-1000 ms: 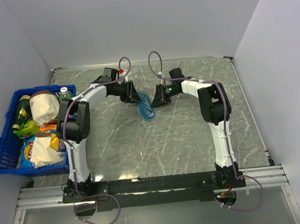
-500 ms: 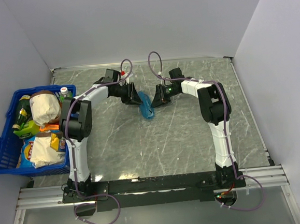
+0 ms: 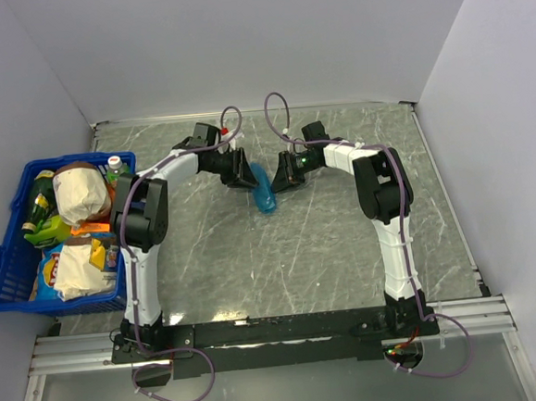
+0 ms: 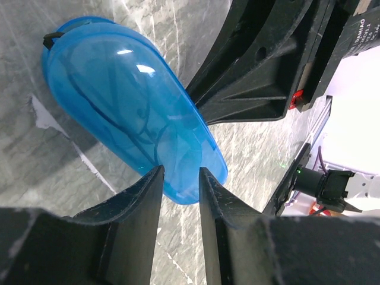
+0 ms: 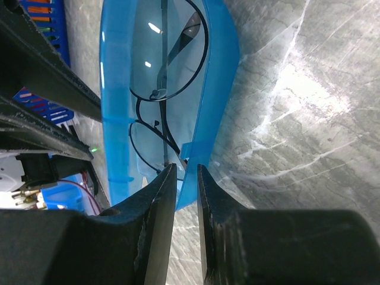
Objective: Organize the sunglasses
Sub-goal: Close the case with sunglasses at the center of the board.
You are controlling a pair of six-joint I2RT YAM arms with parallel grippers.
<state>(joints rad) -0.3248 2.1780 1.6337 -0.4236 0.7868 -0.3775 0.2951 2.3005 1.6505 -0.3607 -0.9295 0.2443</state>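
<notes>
The sunglasses [image 5: 159,93], a thin black wire pair, lie folded inside the blue translucent case [image 5: 116,89], which stands partly open. In the top view the case [image 3: 264,193] rests on the table's far middle, between both arms. My right gripper [image 5: 186,167] is shut on one blue rim of the case [image 5: 217,89]. It reaches in from the right [image 3: 279,179]. My left gripper [image 4: 180,171], part open, presses on the rounded end of the case's domed shell [image 4: 119,101], coming from the left [image 3: 246,177].
A blue basket [image 3: 2,263] packed with bags and bottles [image 3: 77,192] stands at the table's left edge. White walls close the table on the left, back and right. The two grippers sit only a case's width apart.
My left gripper has slid a little to the right, towards the right gripper, pressing on the case's shell. The right arm has hardly moved.
</notes>
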